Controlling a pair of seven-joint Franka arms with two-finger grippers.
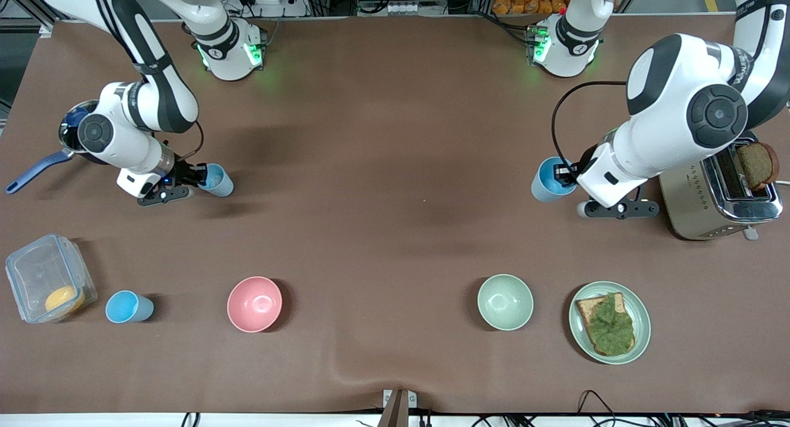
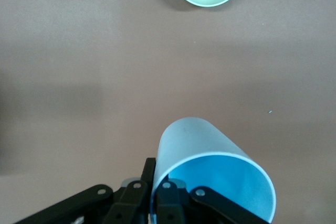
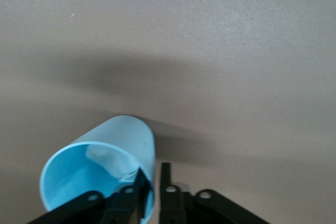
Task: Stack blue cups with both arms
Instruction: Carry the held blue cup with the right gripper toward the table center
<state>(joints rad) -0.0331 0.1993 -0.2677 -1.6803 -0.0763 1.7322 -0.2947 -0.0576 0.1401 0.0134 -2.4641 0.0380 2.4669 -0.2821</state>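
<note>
Grippers at both ends of the brown table (image 1: 382, 168) each clamp 1 blue cup by its rim. Left gripper (image 1: 566, 174), toward the left arm's end, is closed on the wall of a deeper-blue cup (image 1: 549, 180), 1 finger (image 2: 167, 195) inside the rim and the other outside; this cup is tilted, its mouth turned toward the wrist camera, beside a toaster (image 1: 719, 195) holding a slice of dark bread (image 1: 758, 165). Right gripper (image 1: 196, 175), toward the right arm's end, is pinched on the rim of a paler cup (image 1: 217, 180) with a whitish patch inside (image 3: 107, 161); the cup is held tilted above the tabletop in the right wrist view. A 3rd blue cup (image 1: 126, 306) stands upright nearer the front camera, between a clear lidded container (image 1: 46, 279) and a pink bowl (image 1: 254, 303). Along the same row lie a pale green bowl (image 1: 505, 302) and a green plate (image 1: 642, 322) bearing toast with lettuce (image 1: 608, 322). A blue-handled pan (image 1: 37, 168) sits partly hidden under the right arm.
</note>
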